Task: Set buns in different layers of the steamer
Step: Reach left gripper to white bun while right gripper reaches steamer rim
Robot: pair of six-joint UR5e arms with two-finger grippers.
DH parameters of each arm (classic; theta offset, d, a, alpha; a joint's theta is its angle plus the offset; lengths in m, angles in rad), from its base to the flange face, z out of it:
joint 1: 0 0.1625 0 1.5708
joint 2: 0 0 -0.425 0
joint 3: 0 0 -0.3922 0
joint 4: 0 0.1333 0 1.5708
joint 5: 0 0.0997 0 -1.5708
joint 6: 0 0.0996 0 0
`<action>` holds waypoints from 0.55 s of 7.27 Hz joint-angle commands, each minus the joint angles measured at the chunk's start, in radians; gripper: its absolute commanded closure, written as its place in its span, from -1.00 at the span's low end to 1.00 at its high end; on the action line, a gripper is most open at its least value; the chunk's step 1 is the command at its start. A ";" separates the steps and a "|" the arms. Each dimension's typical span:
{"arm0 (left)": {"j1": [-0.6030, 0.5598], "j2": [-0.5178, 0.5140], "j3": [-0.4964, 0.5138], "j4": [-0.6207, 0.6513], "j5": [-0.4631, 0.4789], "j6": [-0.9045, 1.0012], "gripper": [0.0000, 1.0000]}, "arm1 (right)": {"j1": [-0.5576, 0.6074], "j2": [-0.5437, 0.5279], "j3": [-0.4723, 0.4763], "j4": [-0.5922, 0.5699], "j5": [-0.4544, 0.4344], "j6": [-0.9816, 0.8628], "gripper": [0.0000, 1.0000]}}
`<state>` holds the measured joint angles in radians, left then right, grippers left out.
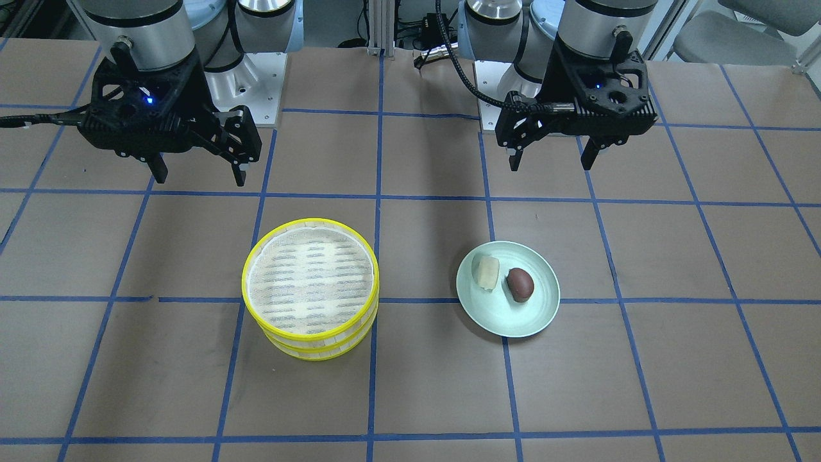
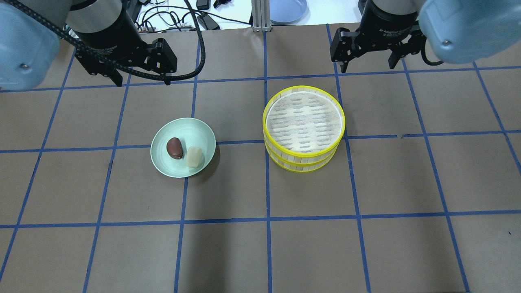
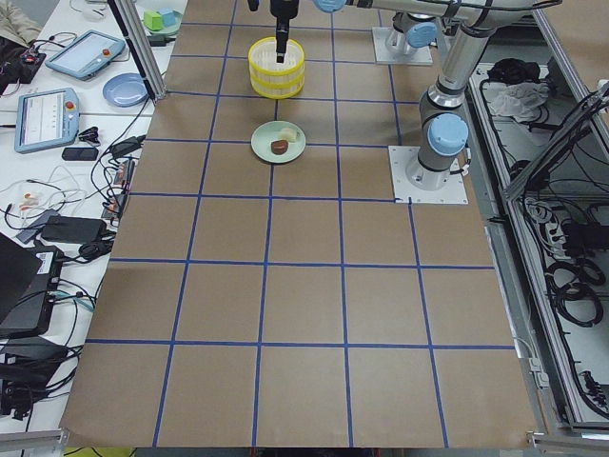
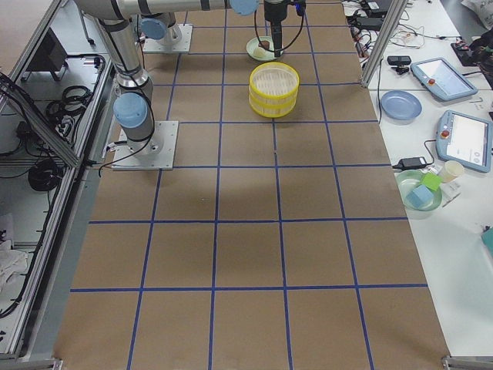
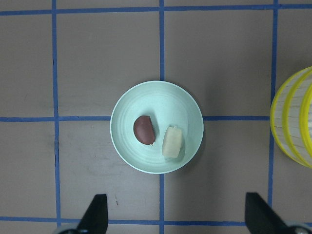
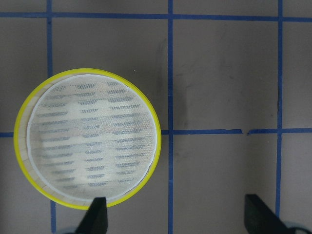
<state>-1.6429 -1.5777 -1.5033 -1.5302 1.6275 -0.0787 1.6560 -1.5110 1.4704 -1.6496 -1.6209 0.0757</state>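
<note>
- Cream bun [image 2: 194, 157] and brown bun [image 2: 174, 148] lie just beside each other on the plate [image 2: 183, 128], ahead of and below the left gripper [image 2: 142, 82].
- Left gripper: jaws spread wide, holding nothing.
- Steamer [image 2: 301, 160] has both tiers stacked, top tray bare. It sits ahead of and below the right gripper [image 2: 368, 67], off to that gripper's left.
- Right gripper: wide open too, nothing in it.
- Risks, as I judge them: fingers closing on one bun may shove its neighbour; the glossy brown one could slip; the lower tier is covered, so both buns might end up on top.
- Room: plate and steamer are well apart, with table [image 2: 244, 183] showing between them for a lifted tray.
</note>
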 commanded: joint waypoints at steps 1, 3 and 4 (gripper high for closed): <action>0.000 0.001 -0.001 -0.002 0.000 0.001 -1.00 | -0.007 -0.017 -0.009 0.096 0.018 0.010 -1.00; 0.000 0.002 -0.056 0.001 -0.002 -0.004 -1.00 | -0.001 -0.023 -0.006 0.122 0.018 0.015 -1.00; -0.003 -0.011 -0.128 0.002 0.003 -0.025 -1.00 | -0.002 -0.022 0.001 0.123 0.016 0.013 -1.00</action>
<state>-1.6438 -1.5790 -1.5619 -1.5297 1.6276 -0.0867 1.6534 -1.5323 1.4654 -1.5342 -1.6038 0.0887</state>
